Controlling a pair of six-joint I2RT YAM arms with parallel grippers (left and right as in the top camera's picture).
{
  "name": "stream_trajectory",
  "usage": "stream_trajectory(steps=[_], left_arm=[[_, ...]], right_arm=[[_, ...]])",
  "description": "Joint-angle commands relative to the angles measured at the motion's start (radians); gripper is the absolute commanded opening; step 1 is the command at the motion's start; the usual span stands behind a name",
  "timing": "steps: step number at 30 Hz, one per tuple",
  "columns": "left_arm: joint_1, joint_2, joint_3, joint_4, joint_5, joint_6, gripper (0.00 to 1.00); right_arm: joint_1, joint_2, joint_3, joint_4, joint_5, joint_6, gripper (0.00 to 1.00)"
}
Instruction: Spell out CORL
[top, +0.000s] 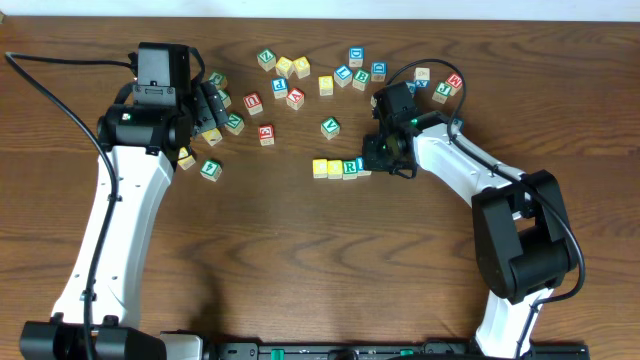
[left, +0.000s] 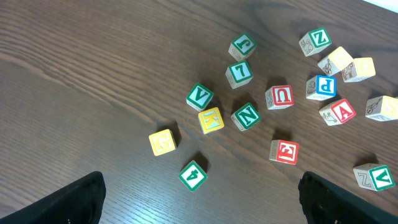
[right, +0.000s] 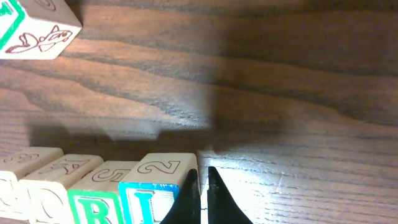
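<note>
Overhead, two yellow cubes (top: 320, 168) stand in a row just left of the R cube (top: 349, 167), and the L cube (right: 146, 202) just right of it. Beside the L cube is the right gripper (right: 201, 186), fingers pressed together and holding nothing. Far left of the R cube the left gripper (top: 212, 108) hangs spread wide above loose cubes (left: 245, 116).

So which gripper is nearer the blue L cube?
Right. The right gripper, jaws shut, sits against the blue L cube; the left gripper hovers far off over scattered cubes.
</note>
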Motion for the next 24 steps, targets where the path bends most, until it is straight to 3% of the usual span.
stream_trajectory(steps=[1,24], left_arm=[[0.003,-0.004,0.005,-0.002,-0.006,0.010,0.98],[0.003,-0.004,0.005,-0.002,-0.006,0.010,0.98]], right_arm=[[0.010,0.003,-0.004,-0.016,-0.016,-0.016,0.01],[0.012,-0.105,0.052,-0.164,-0.008,-0.053,0.04]])
